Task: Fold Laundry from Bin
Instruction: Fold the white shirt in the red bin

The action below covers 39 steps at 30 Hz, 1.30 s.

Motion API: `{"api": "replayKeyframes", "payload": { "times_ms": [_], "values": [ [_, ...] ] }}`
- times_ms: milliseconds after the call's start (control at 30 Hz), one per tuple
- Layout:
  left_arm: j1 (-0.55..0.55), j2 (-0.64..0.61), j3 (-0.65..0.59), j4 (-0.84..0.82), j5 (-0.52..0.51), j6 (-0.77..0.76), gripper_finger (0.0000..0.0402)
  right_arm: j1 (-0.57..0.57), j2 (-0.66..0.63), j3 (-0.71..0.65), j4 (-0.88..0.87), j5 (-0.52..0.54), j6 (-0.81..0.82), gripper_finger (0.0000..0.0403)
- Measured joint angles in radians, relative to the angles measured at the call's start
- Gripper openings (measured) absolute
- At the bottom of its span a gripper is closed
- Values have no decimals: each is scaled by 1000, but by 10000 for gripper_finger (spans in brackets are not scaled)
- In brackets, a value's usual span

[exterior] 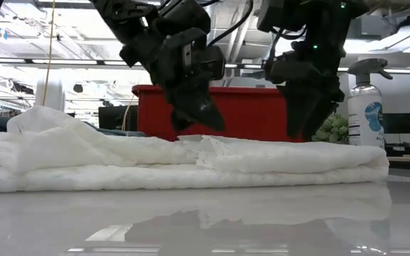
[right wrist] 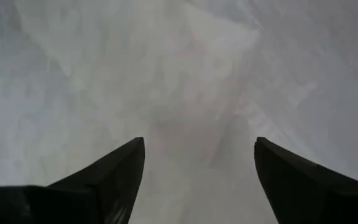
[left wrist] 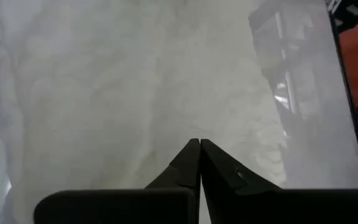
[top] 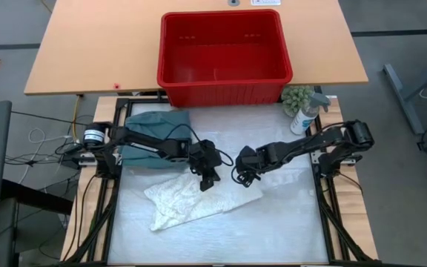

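Note:
A white garment (top: 199, 199) lies crumpled and partly folded on the white table top, spread wide across the low view (exterior: 191, 160). A dark teal garment (top: 154, 127) lies in a heap at the far left, under my left arm. The red bin (top: 224, 55) stands beyond the table's far edge. My left gripper (top: 210, 180) is shut and hangs slanting just over the white garment's far edge (exterior: 212, 122); nothing is between its fingers (left wrist: 199, 144). My right gripper (top: 243, 178) stands open, pointing down over the garment's right part (right wrist: 197, 149).
A spray bottle (top: 306, 115) and a small green plant (top: 296, 96) stand at the far right corner. The bin rests on a wooden table (top: 87, 52) behind the work surface. Bare table top lies along the near edge (top: 273, 230) and at the right.

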Motion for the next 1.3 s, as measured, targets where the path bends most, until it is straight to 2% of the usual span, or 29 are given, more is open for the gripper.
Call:
{"api": "replayKeyframes", "payload": {
  "times_ms": [133, 267, 333, 533, 700, 800, 933, 1033, 1167, 1300],
  "values": [
    [-13, -53, 16, 57, -34, -27, 0, -7, -34, 0, -11, 12, 0, 325],
    [-38, -98, 20, 213, -204, -42, 0, -4, -109, 0, -46, 67, 1, 321],
    [-45, -94, 20, 271, -280, -71, 0, -4, -159, 0, -53, 93, 6, 319],
    [-93, -16, 17, 400, -343, -110, 0, 1, -282, -5, -57, 204, 8, 318],
    [-155, 55, 17, 404, -562, -144, 0, 71, -377, -149, 15, 371, 144, 317],
    [-178, 90, 16, 419, -612, -145, 0, 120, -409, -261, 109, 447, 224, 317],
    [-198, 136, 17, 450, -636, -188, 0, 161, -378, -389, 298, 460, 266, 317],
    [-207, 168, 17, 445, -690, -218, 0, 207, -317, -459, 475, 554, 283, 317],
    [-208, 192, 17, 441, -700, -251, 0, 255, -210, -480, 690, 698, 193, 312],
    [-208, 208, 16, 423, -708, -261, 0, 280, -69, -480, 850, 751, 118, 299]
  ]
}}
